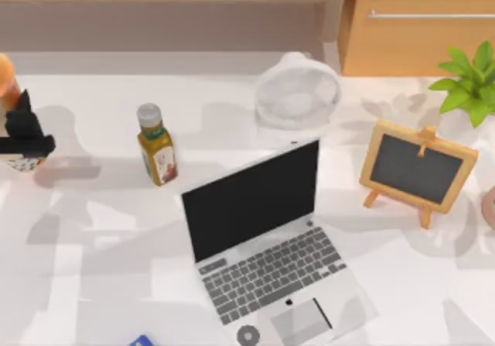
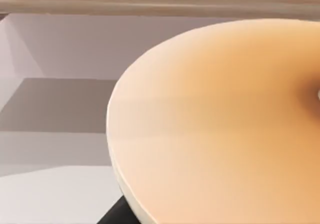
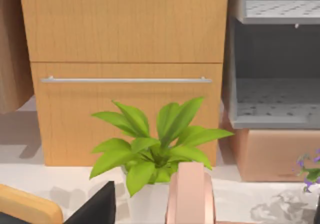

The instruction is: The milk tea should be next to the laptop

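My left gripper (image 1: 27, 137) sits at the table's far nine o'clock edge, a dark shape clamped around the milk tea (image 1: 9, 90), whose orange top and speckled base peek out above and below it. In my left wrist view the domed orange-tan lid (image 2: 220, 124) looms very close, with pale table and a wooden wall behind.

The table (image 1: 93, 268) is white and glossy, crossed by soft grey shadows. The laptop (image 1: 263, 238) stands open near the centre, screen black, keyboard toward five o'clock, well apart from the milk tea. A yellow bottle (image 1: 157, 149) stands between them, at about ten o'clock from the laptop. A white fan (image 1: 298, 94) is just behind the screen at twelve o'clock, a chalkboard easel (image 1: 418, 172) at two o'clock, and a green plant (image 1: 472, 87) beyond it.

A wooden cabinet (image 3: 125, 58) with a metal handle backs the table. My right arm's fingers: I cannot tell.
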Available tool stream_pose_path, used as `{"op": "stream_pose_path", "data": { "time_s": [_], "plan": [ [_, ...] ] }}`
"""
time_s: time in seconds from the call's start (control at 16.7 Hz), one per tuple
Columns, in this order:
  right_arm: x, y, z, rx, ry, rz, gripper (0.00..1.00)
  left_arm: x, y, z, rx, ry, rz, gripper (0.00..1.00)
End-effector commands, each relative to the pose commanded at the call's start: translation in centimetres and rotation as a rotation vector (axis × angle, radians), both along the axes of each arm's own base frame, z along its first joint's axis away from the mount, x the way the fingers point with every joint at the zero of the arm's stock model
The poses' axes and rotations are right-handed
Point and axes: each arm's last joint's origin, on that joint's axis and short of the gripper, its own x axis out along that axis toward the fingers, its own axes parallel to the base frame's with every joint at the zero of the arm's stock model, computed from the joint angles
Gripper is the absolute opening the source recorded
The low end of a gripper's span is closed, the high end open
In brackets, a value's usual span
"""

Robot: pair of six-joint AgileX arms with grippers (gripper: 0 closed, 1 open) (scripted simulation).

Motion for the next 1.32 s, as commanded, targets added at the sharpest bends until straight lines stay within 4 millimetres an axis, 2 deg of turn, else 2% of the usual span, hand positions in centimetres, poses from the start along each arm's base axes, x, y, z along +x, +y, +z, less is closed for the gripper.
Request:
{"op": "stream_pose_path", "data": {
  "time_s": [0.18,0.36,0.54,0.78,1.02,1.2,1.32],
  "plan": [
    [0.0,0.0,0.0,0.0,0.0,0.0,1.0,1.7,-1.6,1.1,-0.039,0.002,0.023,0.0],
    [0.0,0.0,0.0,0.0,0.0,0.0,1.0,3.7,-4.4,2.3,-0.092,0.025,0.049,0.0],
    [0.0,0.0,0.0,0.0,0.0,0.0,1.0,5.4,-8.4,4.3,-0.154,0.04,0.074,0.0],
    [0.0,0.0,0.0,0.0,0.0,0.0,1.0,6.2,-15.4,8.0,-0.25,0.034,0.097,0.0],
    [0.0,0.0,0.0,0.0,0.0,0.0,1.0,4.1,-23.4,12.0,-0.348,0.031,0.099,0.0],
    [0.0,0.0,0.0,0.0,0.0,0.0,1.0,0.9,-29.2,14.0,-0.399,0.043,0.088,0.0],
    [0.0,0.0,0.0,0.0,0.0,0.0,1.0,-1.8,-32.9,14.6,-0.41,0.06,0.076,0.0]
  ]
}}
